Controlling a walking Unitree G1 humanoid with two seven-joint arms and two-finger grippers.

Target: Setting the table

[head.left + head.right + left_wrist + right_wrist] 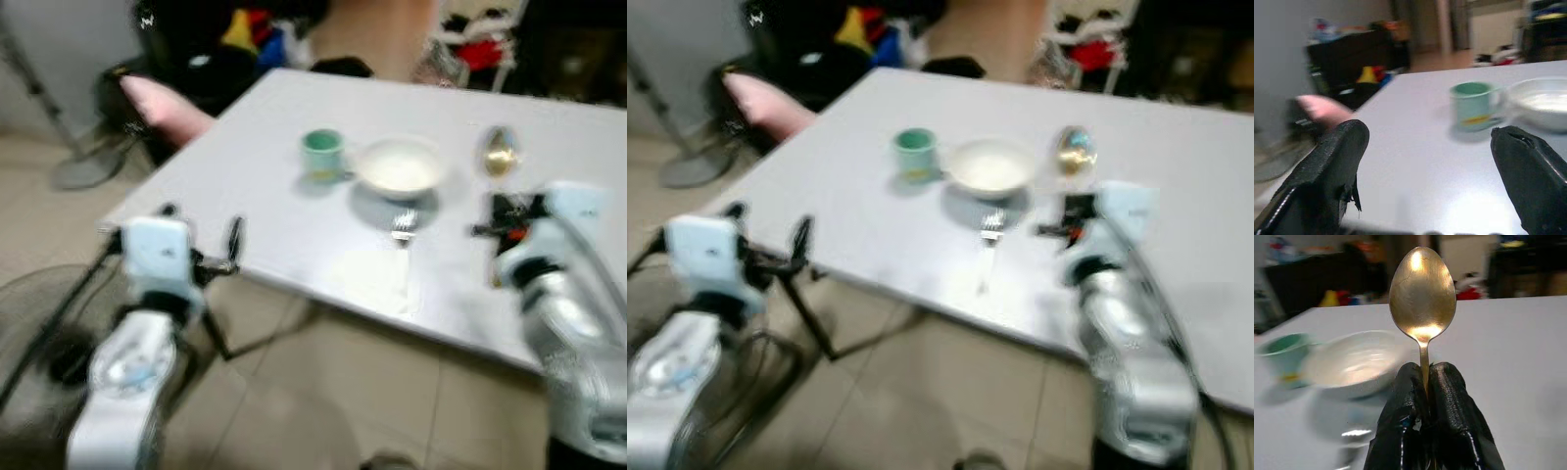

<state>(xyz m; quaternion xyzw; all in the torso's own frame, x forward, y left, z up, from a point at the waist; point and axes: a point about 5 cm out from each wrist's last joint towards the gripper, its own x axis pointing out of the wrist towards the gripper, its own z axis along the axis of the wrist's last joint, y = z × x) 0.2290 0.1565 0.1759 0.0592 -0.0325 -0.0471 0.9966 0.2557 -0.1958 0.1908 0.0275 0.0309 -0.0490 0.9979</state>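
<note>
Both eye views are smeared by motion blur, so the fork (405, 226) near the counter's (274, 225) front edge is only a pale streak, its handle fading into the surface. The spoon's (1422, 291) handle is hidden between the right gripper's (1425, 382) closed fingers. The bowl's (1540, 100) far side is cut off by the left wrist view's edge. The clutter beyond the counter's far edge is too blurred to identify. The mug's (1472, 105) yellow marking cannot be read.
</note>
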